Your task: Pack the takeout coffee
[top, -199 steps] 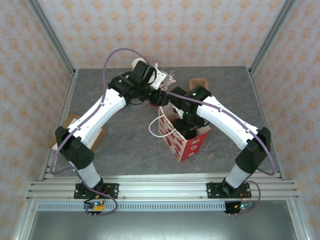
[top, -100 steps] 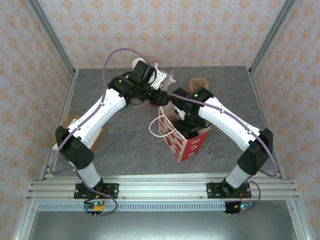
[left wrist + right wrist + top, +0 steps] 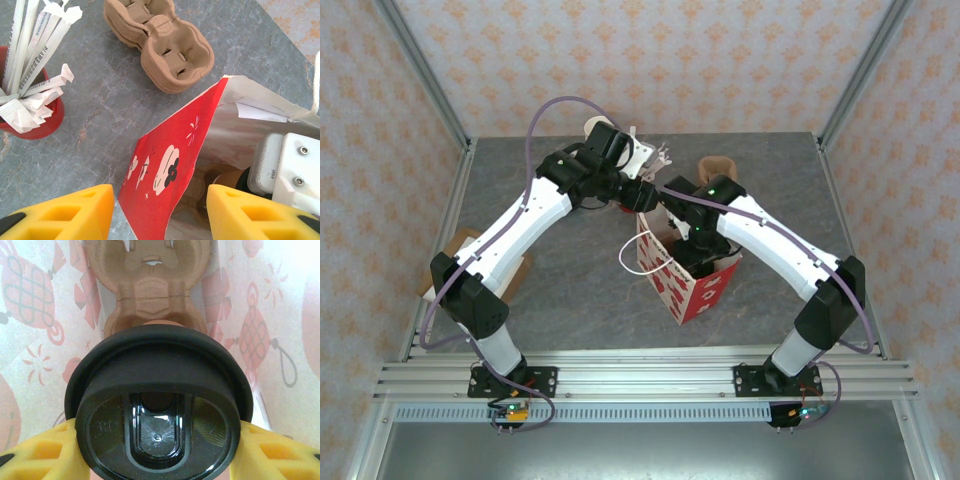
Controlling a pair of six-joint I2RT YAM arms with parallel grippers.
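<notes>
The takeout coffee [image 3: 157, 405] is grasped by the right gripper [image 3: 159, 455], with its black lid seated between the two fingers. Its long axis is judged to run downward, ahead of the claw, into the red paper bag [image 3: 695, 290]. Straight beyond the lid, at the bag's bottom, a brown pulp carrier [image 3: 150, 295] is seen, and lowering is judged to depend on that alignment. The left gripper [image 3: 160, 210] is released, its fingers set astride the bag's wall without pinching it. Beyond it, a stack of carriers [image 3: 165, 45] and a red cup of straws [image 3: 35, 120] are seen on the table.
</notes>
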